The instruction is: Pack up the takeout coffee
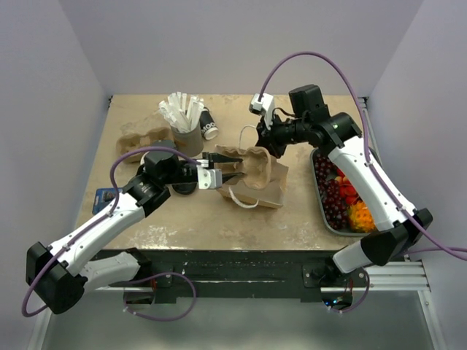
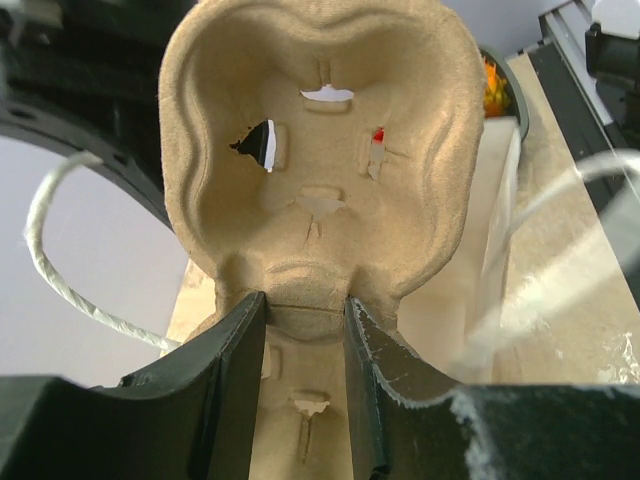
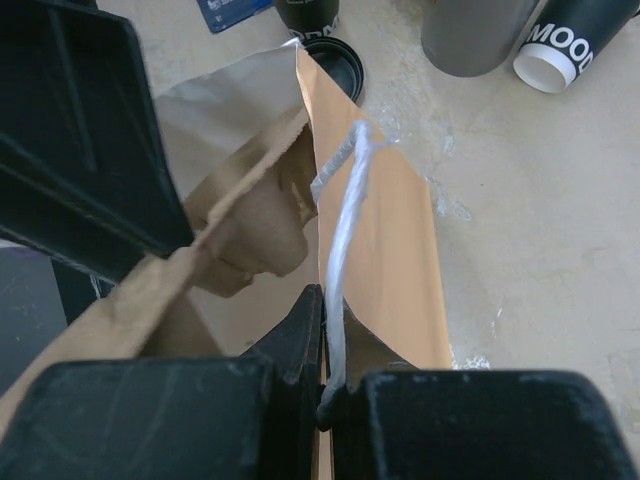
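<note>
**Coffee on the table, carrier at the bag's mouth**

The dark coffee cup [image 3: 305,12] with white print stands on the table [image 1: 219,226] beyond the paper bag [image 1: 266,191], beside a loose lid [image 3: 340,65]; its top is out of view. The left gripper [image 2: 303,305] grasps a pulp carrier [image 2: 320,150] that is partway into the bag. The right gripper [image 3: 325,320] is clenched on the bag's rim and string handle [image 3: 340,220]. Fruit fills a tray [image 1: 319,197] at the right.

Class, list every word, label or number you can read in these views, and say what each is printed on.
"MOO", then cut off by the cup's curve: white letters on the dark cup lying on its side.
White print on the second dark cup: cropped by the picture's edge, unreadable.
Blue card: print too small to read.
</note>
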`<state>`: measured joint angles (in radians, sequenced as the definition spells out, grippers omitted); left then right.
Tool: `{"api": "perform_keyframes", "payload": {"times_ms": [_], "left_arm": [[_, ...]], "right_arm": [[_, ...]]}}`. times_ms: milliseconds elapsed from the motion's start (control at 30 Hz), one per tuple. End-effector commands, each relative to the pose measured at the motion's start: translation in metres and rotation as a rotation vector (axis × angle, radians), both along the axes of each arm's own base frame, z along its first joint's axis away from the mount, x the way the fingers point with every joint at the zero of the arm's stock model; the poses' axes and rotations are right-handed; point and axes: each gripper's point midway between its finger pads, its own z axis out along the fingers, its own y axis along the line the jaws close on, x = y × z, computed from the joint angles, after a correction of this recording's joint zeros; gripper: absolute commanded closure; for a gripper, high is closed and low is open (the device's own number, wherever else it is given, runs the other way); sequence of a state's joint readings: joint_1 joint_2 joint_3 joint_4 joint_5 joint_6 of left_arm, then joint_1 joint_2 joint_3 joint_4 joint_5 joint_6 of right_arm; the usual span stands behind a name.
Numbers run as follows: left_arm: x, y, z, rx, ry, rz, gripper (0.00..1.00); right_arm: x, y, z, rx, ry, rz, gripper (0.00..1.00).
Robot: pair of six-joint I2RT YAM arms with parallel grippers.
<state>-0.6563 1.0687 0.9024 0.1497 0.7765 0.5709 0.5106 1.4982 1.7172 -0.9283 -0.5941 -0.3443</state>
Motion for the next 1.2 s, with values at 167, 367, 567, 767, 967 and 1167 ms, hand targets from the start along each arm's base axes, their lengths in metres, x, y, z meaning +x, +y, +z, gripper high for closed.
{"api": "perform_keyframes", "payload": {"times_ms": [167,367,567,767,967,1167], "left_arm": [[0.003,-0.007,0.002,0.116,-0.089,-0.031,1.00],[0.001,-0.015,-0.020,0.254,-0.073,-0.030,1.00],[-0.004,-0.020,-0.029,0.325,-0.056,0.005,1.00],[-0.002,-0.021,-0.036,0.399,-0.061,0.068,1.00],[0.005,-0.019,-0.052,0.520,-0.086,0.131,1.00],[0.010,-0.018,-0.047,0.545,-0.084,0.165,1.00]], "right_arm": [[-0.020,-0.002,0.020,0.032,-0.067,0.052,1.00],[-0.023,-0.001,0.016,0.032,-0.053,0.049,1.00],[-0.026,-0.002,0.010,0.022,-0.047,0.051,1.00],[-0.026,-0.005,0.009,0.010,-0.055,0.046,1.00],[-0.027,-0.004,0.009,0.016,-0.052,0.050,1.00],[-0.029,-0.006,0.003,0.005,-0.048,0.055,1.00]]}}
